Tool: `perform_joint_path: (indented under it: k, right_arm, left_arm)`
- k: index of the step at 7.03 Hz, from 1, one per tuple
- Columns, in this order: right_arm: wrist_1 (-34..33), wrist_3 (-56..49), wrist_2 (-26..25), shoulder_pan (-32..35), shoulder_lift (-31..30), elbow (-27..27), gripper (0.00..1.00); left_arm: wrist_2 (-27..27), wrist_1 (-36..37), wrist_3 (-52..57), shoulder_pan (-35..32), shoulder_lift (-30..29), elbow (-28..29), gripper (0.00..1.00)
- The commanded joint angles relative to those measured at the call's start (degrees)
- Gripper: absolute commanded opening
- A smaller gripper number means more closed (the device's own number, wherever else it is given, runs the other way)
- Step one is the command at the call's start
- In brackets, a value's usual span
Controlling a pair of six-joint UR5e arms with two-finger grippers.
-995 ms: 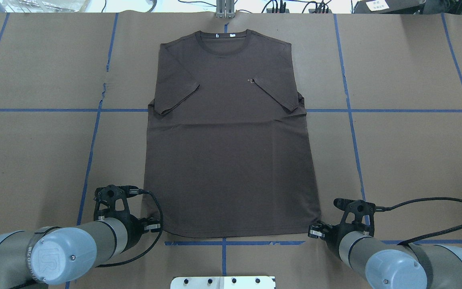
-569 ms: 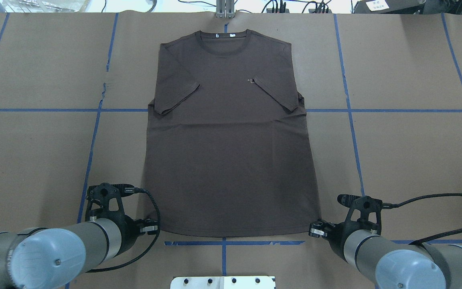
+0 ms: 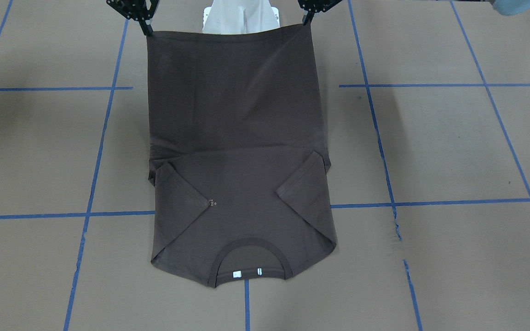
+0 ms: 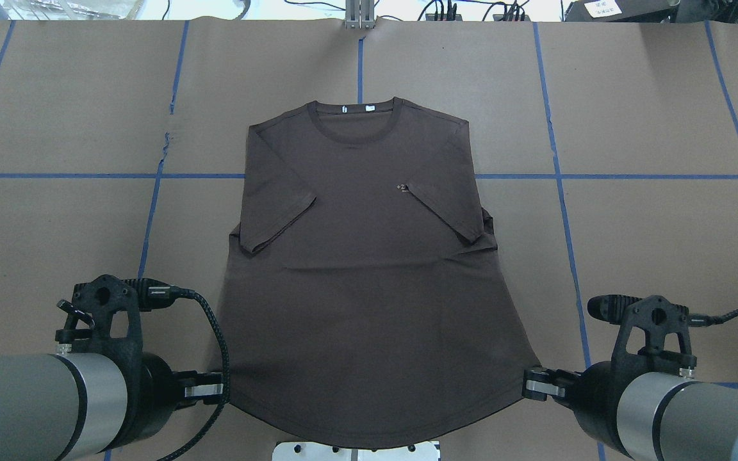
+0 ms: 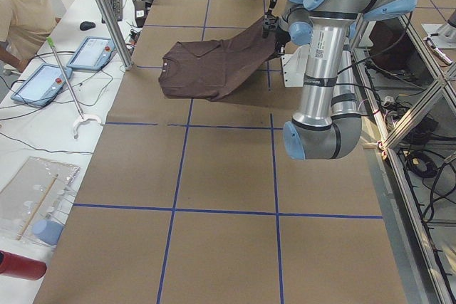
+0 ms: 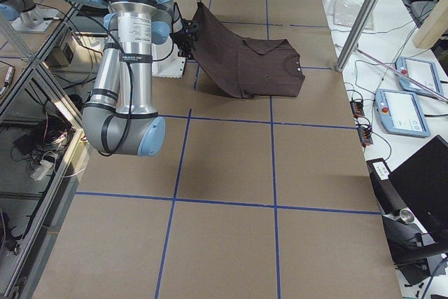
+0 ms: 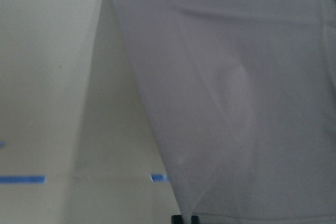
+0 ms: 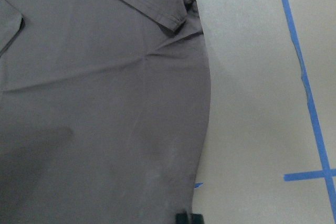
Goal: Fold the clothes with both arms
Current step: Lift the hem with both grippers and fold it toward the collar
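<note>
The dark brown T-shirt (image 4: 369,269) lies face up, collar (image 4: 355,109) at the far end, both sleeves folded in over the chest. My left gripper (image 4: 218,388) is shut on the hem's left corner. My right gripper (image 4: 526,386) is shut on the hem's right corner. Both hold the hem raised off the table, so the cloth slopes down to the collar end, which rests on the table (image 3: 430,138). In the front-facing view the left gripper (image 3: 308,20) and the right gripper (image 3: 146,30) pinch the top corners. The wrist views show stretched cloth (image 7: 236,103) (image 8: 105,103).
The table is covered in brown paper with blue tape lines (image 4: 599,176). The white pedestal base (image 4: 356,449) sits under the raised hem. A metal post (image 4: 359,16) stands at the far edge. An operator (image 5: 25,5) with tablets (image 5: 89,51) sits beyond the table.
Both grippers have drawn back toward the robot and risen with the hem corners. The whole shirt has slid toward the robot; the collar now lies farther from the far edge.
</note>
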Motion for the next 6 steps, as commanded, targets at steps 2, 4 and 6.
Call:
perform_joint_path:
  k: [2, 4, 6]
  right_arm:
    - [-9.10, -5.88, 7.08, 14.21, 14.49, -7.35, 0.00]
    - [-8.31, -12.66, 13.23, 27.57, 20.05, -17.73, 0.00]
    - [-5.61, -16.72, 14.85, 35.16, 25.06, -27.82, 0.00]
  left_arm:
    - [-1.21, 0.11, 15.86, -15.76, -7.16, 9.33, 0.00]
    - [-1.82, -8.81, 22.15, -24.77, -8.15, 18.91, 0.00]
    - [-1.74, -20.41, 22.96, -28.74, -8.68, 30.24, 0.00]
